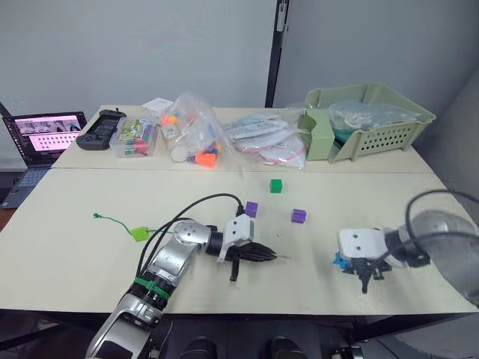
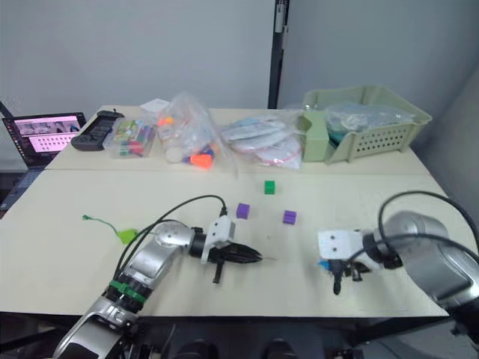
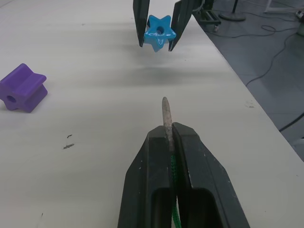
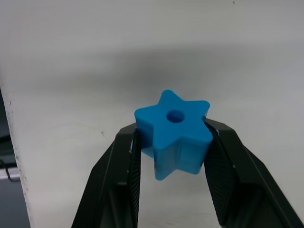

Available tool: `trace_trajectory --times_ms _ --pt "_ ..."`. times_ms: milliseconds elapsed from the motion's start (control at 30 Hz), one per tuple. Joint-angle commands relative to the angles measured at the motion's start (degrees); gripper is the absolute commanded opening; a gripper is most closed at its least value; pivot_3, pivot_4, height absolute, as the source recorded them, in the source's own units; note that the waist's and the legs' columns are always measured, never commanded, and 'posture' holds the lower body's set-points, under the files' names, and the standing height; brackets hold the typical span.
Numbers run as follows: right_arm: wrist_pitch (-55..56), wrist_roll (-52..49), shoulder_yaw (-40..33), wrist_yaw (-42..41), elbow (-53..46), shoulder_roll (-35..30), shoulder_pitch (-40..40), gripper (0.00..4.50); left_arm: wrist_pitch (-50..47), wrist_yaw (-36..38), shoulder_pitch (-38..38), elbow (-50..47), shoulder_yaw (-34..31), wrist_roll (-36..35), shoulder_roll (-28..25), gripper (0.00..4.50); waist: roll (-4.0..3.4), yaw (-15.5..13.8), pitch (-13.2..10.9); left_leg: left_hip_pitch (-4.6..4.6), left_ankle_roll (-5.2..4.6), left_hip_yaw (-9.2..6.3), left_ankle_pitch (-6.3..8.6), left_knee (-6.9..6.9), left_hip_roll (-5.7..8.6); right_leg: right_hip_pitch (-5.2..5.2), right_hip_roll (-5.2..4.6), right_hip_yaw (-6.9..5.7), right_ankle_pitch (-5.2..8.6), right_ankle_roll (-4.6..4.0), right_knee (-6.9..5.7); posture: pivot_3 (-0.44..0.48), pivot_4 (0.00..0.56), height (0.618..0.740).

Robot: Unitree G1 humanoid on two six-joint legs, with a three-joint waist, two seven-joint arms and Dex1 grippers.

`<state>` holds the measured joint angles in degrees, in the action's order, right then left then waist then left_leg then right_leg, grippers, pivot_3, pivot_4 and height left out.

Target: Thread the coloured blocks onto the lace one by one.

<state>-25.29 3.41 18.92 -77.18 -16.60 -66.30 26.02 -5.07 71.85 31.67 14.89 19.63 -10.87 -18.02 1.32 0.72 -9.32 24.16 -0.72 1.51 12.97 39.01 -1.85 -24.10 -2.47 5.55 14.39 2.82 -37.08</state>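
Pinching the lace (image 3: 166, 114) near its stiff tip, the left claw (image 3: 172, 137) is closed. The right claw (image 4: 172, 142) grips the blue star block (image 4: 175, 133). The lace's green cord is mostly hidden.

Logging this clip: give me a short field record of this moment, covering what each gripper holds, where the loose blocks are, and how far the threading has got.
left gripper: shut on the lace near its grey tip, which points toward the right gripper
right gripper: shut on the blue block, star-shaped, hole visible
loose blocks: two purple blocks and a dark green block, apart on the table
already threaded: lime green block sits along the lace
progress: tip not yet in the blue block's hole
background: basket, bags, laptop
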Motion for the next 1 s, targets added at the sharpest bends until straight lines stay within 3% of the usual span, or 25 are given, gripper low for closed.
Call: trace_trajectory --times_ms 33,233,467,500,700,1000 --pt "-2.5 4.2 5.8 -5.2 2.9 2.9 7.0 1.31 0.6 -0.8 -0.2 -2.1 -0.4 -0.1 0.1 0.00 0.00 0.0 0.0 0.06 0.00 0.00 0.00 0.00 0.02 -0.05 -0.02 0.00 0.00 -0.01 0.00 0.000 0.150 0.734" --pt "-8.1 9.4 11.5 -6.2 6.3 8.8 13.1 1.31 -0.1 -1.8 -1.4 -3.8 -0.6 -0.3 -0.6 0.00 -0.01 -0.2 0.0 0.10 0.00 0.00 0.00 0.00 0.03 -0.12 -0.06 -0.03 -0.01 -0.02 -0.03 0.000 0.150 0.734" --pt "-11.5 11.8 15.3 -8.7 4.4 10.7 13.0 1.31 -0.8 -2.4 -2.4 -5.2 -0.7 -0.5 -1.2 0.00 -0.01 -0.4 0.0 0.06 0.00 -0.02 0.00 0.00 0.02 -0.07 -0.06 -0.08 -0.01 -0.02 -0.05 0.000 0.150 0.734" --pt "-11.5 12.1 15.3 -8.9 4.4 11.0 13.2 2.33 -0.8 -2.4 -2.4 -5.2 -0.7 -0.5 -1.2 0.00 -0.01 -0.3 0.0 0.05 0.00 -0.02 0.00 0.00 0.02 -0.06 -0.06 -0.08 -0.01 -0.02 -0.05 0.000 0.150 0.734" --pt "-11.9 11.9 13.6 -9.7 3.7 11.0 14.4 4.36 -0.7 -2.3 -1.7 -4.5 -0.6 -0.5 -1.0 0.00 -0.01 -0.3 0.0 0.05 0.00 -0.02 0.00 0.00 0.02 -0.07 -0.06 -0.09 -0.02 -0.02 -0.07 0.000 0.150 0.734" --pt "-15.9 6.9 4.7 -8.1 -0.9 7.1 14.3 4.44 -0.5 -1.9 -1.2 -4.0 -0.5 -0.5 -0.9 0.00 -0.02 -0.3 0.0 0.08 0.00 -0.01 0.00 0.00 0.02 -0.10 -0.08 -0.08 -0.02 -0.03 -0.07 0.000 0.150 0.734"
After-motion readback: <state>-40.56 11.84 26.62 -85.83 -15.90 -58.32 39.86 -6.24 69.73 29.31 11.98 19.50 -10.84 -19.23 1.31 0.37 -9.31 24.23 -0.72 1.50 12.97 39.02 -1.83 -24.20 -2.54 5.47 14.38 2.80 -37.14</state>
